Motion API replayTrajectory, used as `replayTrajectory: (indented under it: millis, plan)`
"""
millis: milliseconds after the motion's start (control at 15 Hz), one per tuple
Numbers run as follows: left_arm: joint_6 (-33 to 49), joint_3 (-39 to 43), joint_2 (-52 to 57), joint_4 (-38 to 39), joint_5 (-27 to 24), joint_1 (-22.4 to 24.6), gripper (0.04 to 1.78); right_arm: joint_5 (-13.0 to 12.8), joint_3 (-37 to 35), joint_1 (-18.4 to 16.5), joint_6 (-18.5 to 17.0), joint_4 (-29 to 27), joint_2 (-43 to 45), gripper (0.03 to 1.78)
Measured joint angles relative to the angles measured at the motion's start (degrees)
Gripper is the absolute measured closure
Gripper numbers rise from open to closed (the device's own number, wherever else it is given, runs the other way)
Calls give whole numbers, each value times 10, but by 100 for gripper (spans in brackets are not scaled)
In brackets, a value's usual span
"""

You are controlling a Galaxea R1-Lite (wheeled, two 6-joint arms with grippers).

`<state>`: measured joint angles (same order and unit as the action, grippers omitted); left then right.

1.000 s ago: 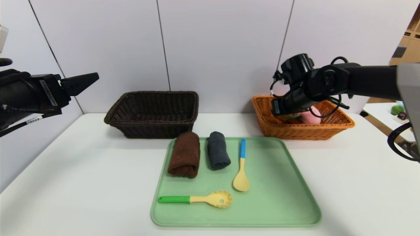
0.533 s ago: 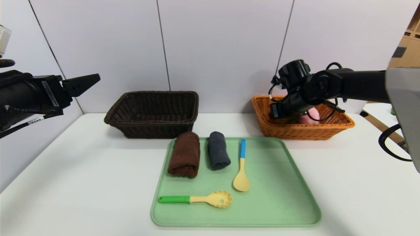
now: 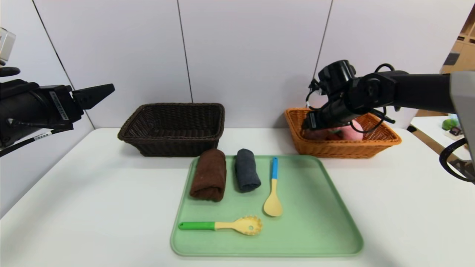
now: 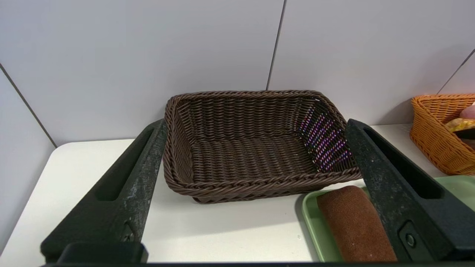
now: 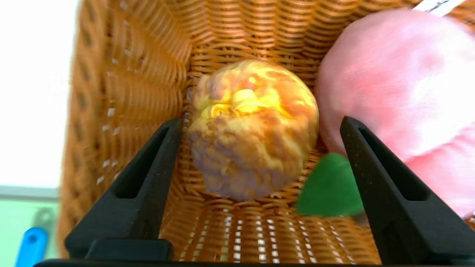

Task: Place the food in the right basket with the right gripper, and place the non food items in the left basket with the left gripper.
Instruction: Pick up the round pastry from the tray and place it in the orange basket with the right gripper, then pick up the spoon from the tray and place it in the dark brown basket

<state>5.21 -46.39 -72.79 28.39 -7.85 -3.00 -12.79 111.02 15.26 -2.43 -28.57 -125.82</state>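
Right end effector (image 5: 259, 126): released, straddling golden-brown muffin (image 5: 252, 129) inside orange wicker basket (image 5: 126, 89). Left end effector (image 4: 256, 129): released, raised.

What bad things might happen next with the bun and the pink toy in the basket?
The right tool stands open around the bun, so lifting carelessly might snag it. One finger sits close to the pink peach and might nudge it. The arm might also bump the orange basket.

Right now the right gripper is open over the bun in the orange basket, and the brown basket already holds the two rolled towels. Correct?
Not quite. The brown basket is empty in the left wrist view; the brown towel and grey towel lie on the tray. The rest holds.
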Motion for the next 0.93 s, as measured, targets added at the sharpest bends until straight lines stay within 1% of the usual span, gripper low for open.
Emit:
replayTrajectory:
  millis: [200,267,333,467,533,600,733,800,867,933]
  plan:
    - [0,0,-1,0,0,0,13,1,-2,2,-1,0,35,25]
    - [0,1,-1,0,0,0,13,1,-4,4,-7,0,51,23]
    - [0,2,-2,0,0,0,13,1,-5,8,-19,0,70,22]
    - [2,3,-4,0,0,0,13,4,-15,30,-48,0,113,19]
    - [2,4,-4,0,0,0,13,9,-23,49,-65,-2,138,18]
    - [1,5,-5,0,0,0,13,19,-35,73,-81,-12,162,17]
    - [0,6,-7,0,0,-1,13,52,-58,133,-111,-47,204,15]
    - [0,7,-8,2,0,-1,13,62,-67,161,-134,-57,217,15]
    - [0,7,-8,5,0,-1,13,67,-83,179,-153,-62,227,14]
    - [0,7,-9,9,0,-1,13,69,-104,189,-163,-62,233,14]
